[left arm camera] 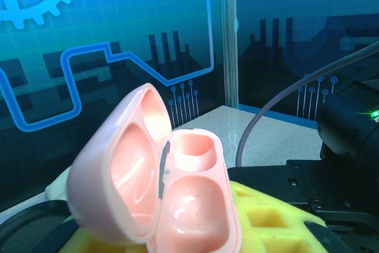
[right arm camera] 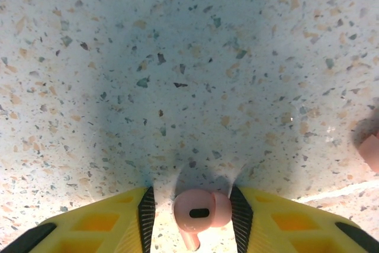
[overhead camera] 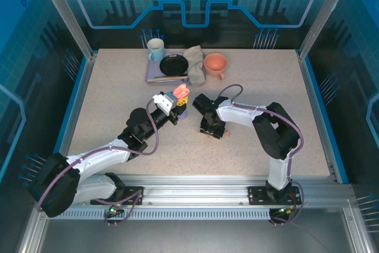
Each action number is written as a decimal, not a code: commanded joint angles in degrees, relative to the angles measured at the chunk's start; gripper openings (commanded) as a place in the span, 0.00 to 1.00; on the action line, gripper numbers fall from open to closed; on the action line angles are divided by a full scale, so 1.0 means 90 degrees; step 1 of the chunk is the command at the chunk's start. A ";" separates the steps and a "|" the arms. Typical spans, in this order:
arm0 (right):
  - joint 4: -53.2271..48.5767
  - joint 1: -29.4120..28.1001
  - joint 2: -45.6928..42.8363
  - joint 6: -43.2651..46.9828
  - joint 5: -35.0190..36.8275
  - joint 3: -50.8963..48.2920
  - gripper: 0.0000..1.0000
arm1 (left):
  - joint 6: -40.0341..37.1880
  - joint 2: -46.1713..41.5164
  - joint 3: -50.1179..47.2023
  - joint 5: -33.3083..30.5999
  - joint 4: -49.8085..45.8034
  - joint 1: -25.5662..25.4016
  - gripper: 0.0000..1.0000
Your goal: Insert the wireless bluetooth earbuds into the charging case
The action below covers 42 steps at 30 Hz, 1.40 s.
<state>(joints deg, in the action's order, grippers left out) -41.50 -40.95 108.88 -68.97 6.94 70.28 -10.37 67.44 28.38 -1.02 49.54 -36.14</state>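
A salmon-pink charging case stands with its lid swung open and both wells empty. My left gripper is shut on its lower part, yellow fingers beside it. From above, the case is held over mid-table by the left gripper. My right gripper points down at the tabletop, jaws apart. A pink earbud lies between them, against the right pad with a small gap on its left. A second pink earbud lies to the right, close by the right gripper.
At the back of the table sit a pale blue cup, a black bowl, a grey cloth and a salmon mug. A small purple object lies under the held case. Speckled tabletop stretches to both sides.
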 commanded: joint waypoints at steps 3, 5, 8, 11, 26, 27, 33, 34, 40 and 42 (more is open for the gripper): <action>-0.0477 -0.0092 0.0317 -0.0157 -0.0240 -0.0045 0.38 | 0.0127 -0.0130 0.0111 0.0122 0.0052 0.0042 0.00; -0.0481 -0.0072 0.0341 -0.0151 -0.0196 -0.0036 0.36 | 0.0128 -0.0130 0.0108 0.0127 0.0055 0.0045 0.00; -0.0469 -0.0052 0.0364 -0.0116 -0.0184 0.0001 0.31 | 0.0136 -0.0120 0.0119 0.0123 0.0055 0.0044 0.00; -0.0453 -0.0050 0.0365 -0.0086 -0.0141 0.0033 0.26 | 0.0137 -0.0115 0.0118 0.0136 0.0031 0.0044 0.00; 0.0237 -0.0011 -0.0672 0.0525 0.0755 -0.0512 0.20 | 0.0176 -0.0310 0.0069 0.0079 -0.0240 0.0054 0.00; 0.0344 -0.0005 -0.0790 0.0627 0.0833 -0.0571 0.20 | 0.0180 -0.0332 0.0069 0.0068 -0.0267 0.0055 0.00; 0.0952 0.0038 -0.1424 0.1344 0.1357 -0.0843 0.21 | 0.0219 -0.0451 0.0080 -0.0024 -0.0423 0.0065 0.00; 0.1119 0.0043 -0.1565 0.1456 0.1431 -0.0920 0.21 | 0.0216 -0.0462 0.0082 -0.0051 -0.0448 0.0070 0.00; 0.1903 0.0142 -0.2406 0.2239 0.1843 -0.1143 0.22 | 0.0212 -0.0573 0.0088 -0.0052 -0.0572 0.0115 0.00; 0.2118 0.0206 -0.2679 0.2483 0.1884 -0.1134 0.22 | 0.0205 -0.0598 0.0126 -0.0044 -0.0631 0.0137 0.00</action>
<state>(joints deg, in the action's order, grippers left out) -27.75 -40.18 88.38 -51.70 20.43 60.40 -8.95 63.55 28.38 -1.10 44.16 -35.59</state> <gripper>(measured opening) 0.223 0.238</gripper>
